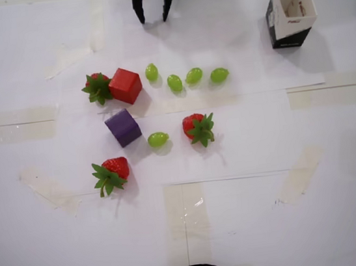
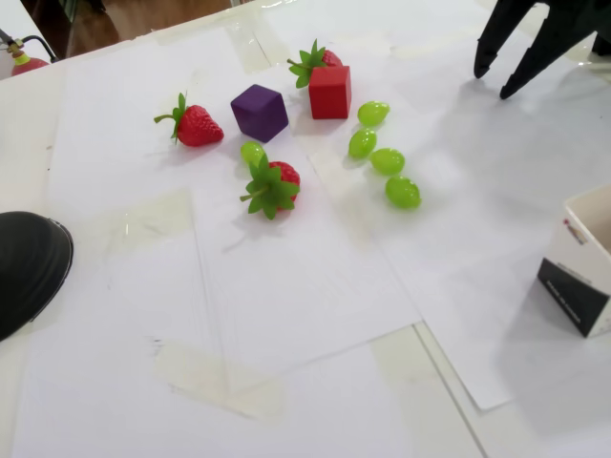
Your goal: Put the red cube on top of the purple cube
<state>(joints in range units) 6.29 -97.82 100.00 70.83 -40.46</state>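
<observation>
White paper sheets (image 1: 254, 215) taped over a pale table, that is the stage, with toy fruit scattered across the middle. A small open box (image 1: 290, 13) stands at the upper right in the overhead view, and a dark rounded object (image 2: 24, 272) pokes in at the left edge of the fixed view.

Where does the task stand? Nothing is stacked yet. The red cube (image 1: 125, 85) sits flat on the paper, touching a strawberry (image 1: 96, 88) on its left in the overhead view, with a row of four green grapes (image 1: 186, 78) running off to its right. The purple cube (image 1: 123, 128) lies just below it in that view, near but apart, its top face bare. A fifth grape (image 1: 158, 139) sits beside the purple cube, and two more strawberries (image 1: 198, 128) lie around it. So the whole job is ahead: reach, grasp, lift, carry across, set down.

Now the gripper (image 1: 153, 18). It comes in from the top edge of the overhead view, well apart from both cubes, fingers pointing down toward the paper. The jaws stand spread moderately with clear daylight between them, and there is nothing in them. In the fixed view the gripper (image 2: 494, 81) appears at the upper right, touching none of the fruit or blocks; whether its tips brush the paper, I cannot tell.
</observation>
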